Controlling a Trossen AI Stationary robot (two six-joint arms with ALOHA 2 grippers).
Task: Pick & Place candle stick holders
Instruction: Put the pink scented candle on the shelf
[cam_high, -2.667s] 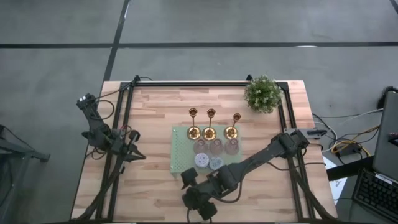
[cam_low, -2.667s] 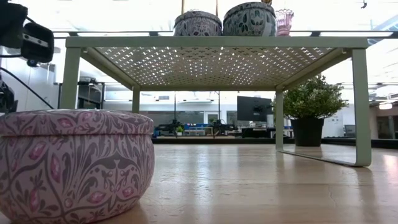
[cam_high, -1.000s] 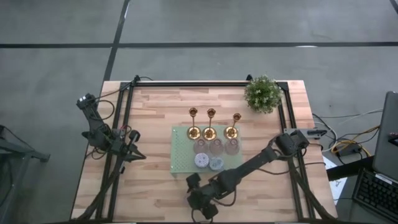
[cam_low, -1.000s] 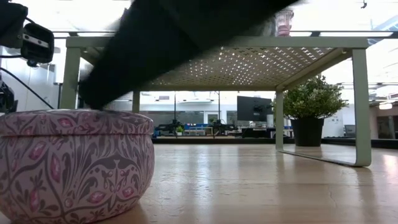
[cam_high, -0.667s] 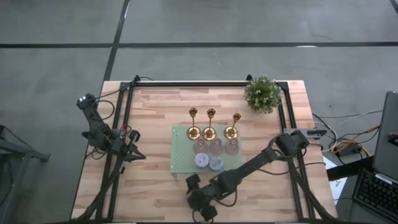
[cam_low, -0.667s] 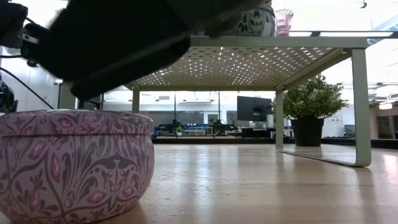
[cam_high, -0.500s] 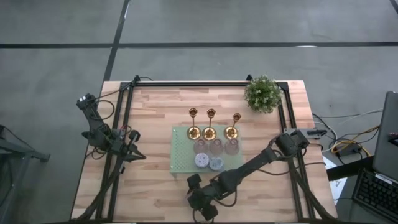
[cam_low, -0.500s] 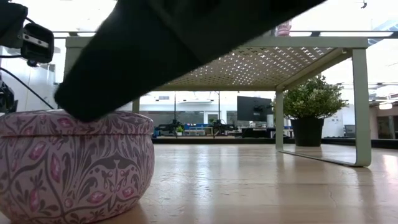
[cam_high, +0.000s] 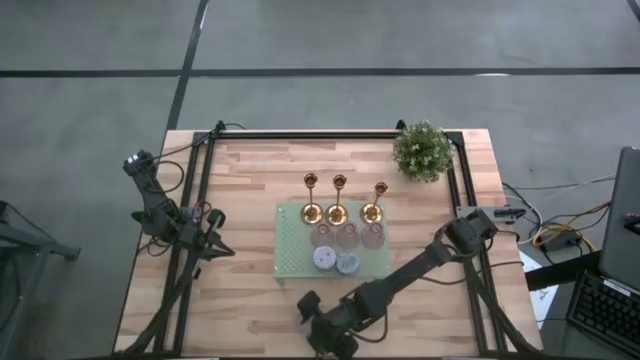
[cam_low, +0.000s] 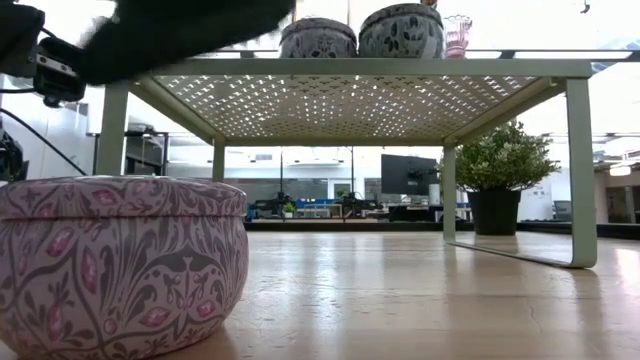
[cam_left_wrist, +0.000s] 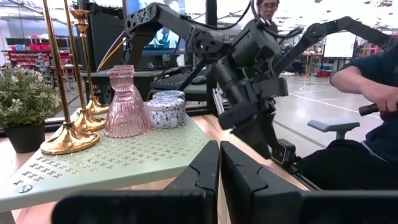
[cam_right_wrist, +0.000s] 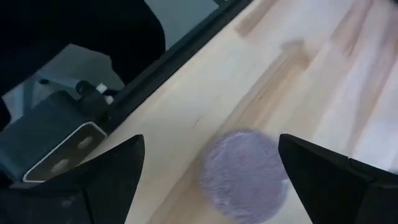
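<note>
Spanning the scene: a wooden table (cam_high: 250, 170) with a black frame along its edges.
Green rack: a perforated pale-green rack (cam_high: 292, 250) stands at mid-table on four legs.
Right arm: it reaches from the table's right side towards the near edge; the right gripper (cam_high: 322, 338) hangs over the near edge, left of centre, fingers spread wide, holding nothing.
Left arm: it waits at the table's left edge; the left gripper (cam_high: 222, 250) has its fingers pressed together, empty.
Plant: a small potted plant (cam_high: 422, 150) sits at the far right corner.
Gold holders: three gold candle stick holders (cam_high: 339, 198) stand in a row along the rack's far edge.
Pink holders: pink glass holders (cam_high: 346, 236) stand in a row on the rack, just near of the gold ones.
Patterned holders on rack: two round patterned holders (cam_high: 335, 260) sit side by side near the rack's near edge.
Purple holder: a round purple patterned holder (cam_right_wrist: 244, 174) sits on the bare wood by the near edge, below the right gripper's spread fingers and untouched.
</note>
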